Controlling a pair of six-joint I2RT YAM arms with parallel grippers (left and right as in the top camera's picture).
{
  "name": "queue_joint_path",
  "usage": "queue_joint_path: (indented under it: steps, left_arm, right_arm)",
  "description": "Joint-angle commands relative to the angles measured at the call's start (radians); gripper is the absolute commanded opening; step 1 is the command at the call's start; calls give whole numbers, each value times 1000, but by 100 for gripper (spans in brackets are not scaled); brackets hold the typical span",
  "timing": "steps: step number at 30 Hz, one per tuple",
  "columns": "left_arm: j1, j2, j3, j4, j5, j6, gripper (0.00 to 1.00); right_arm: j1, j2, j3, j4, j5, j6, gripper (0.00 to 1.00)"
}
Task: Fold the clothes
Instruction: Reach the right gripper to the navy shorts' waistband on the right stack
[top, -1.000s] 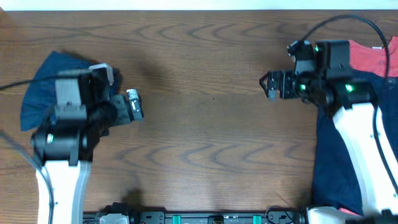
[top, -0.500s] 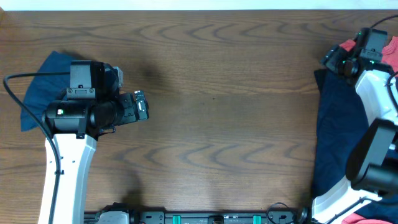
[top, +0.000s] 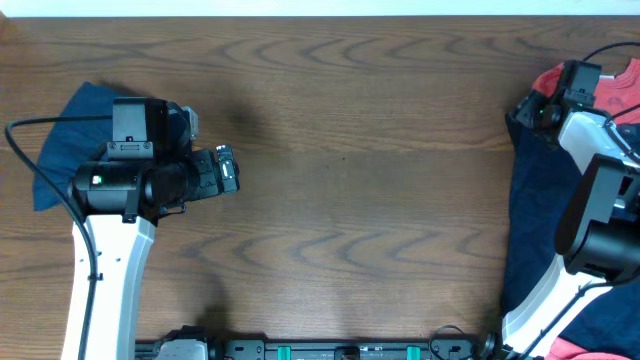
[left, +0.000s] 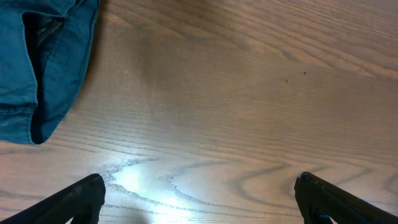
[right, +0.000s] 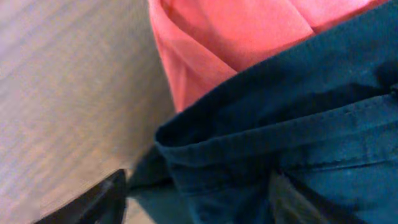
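Overhead view: navy shorts (top: 535, 220), probably limp, light woven cloth, heaped at the right edge of the tabletop (top: 350, 200) touching a coral T-shirt (top: 612, 92); right gripper (right: 198, 180) spread over their stitched edge, likely the firmest hold; left gripper (left: 199, 183) spread, empty.

The brown wood-grain table (top: 360, 180) runs out ahead of the left gripper (top: 225, 170), with a patch of glare on the boards right beneath it. A folded pair of navy shorts (top: 55, 150) lies flat on the wood ahead of that gripper and off to one side. Under the right gripper (top: 530, 108) a loose heap of navy shorts (top: 535, 230) covers the table's end. A coral-red T-shirt (top: 615, 90) lies just ahead of that gripper, its near edge tucked under the navy cloth.
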Motion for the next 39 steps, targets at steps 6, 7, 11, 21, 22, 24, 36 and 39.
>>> queue_joint_path:
  steps: [6,7,11,21,22,24,36,39]
  left_arm:
    - [-3,-3,18,6,13,16,98]
    - [-3,-3,18,6,13,16,98]
    - [-3,-3,18,5,13,16,98]
    - [-3,-3,18,6,12,17,98]
    - [-3,-3,18,6,12,17,98]
    - [-3,-3,18,6,12,17,98]
    - [-3,-3,17,25,13,17,98]
    - [-3,-3,17,36,13,17,98]
  right_arm:
    - [10,12,18,-38,153,-74,36]
    - [10,11,18,-43,172,-77,25]
    - [10,-8,20,-49,174,-127,9]
    - [10,-109,20,-14,-49,-275,52]
    - [11,-111,20,-8,-106,-290,58]
    - [14,-108,20,-6,-144,-290,61]
    - [76,0,20,60,169,-246,72]
    - [79,19,20,78,180,-245,72]
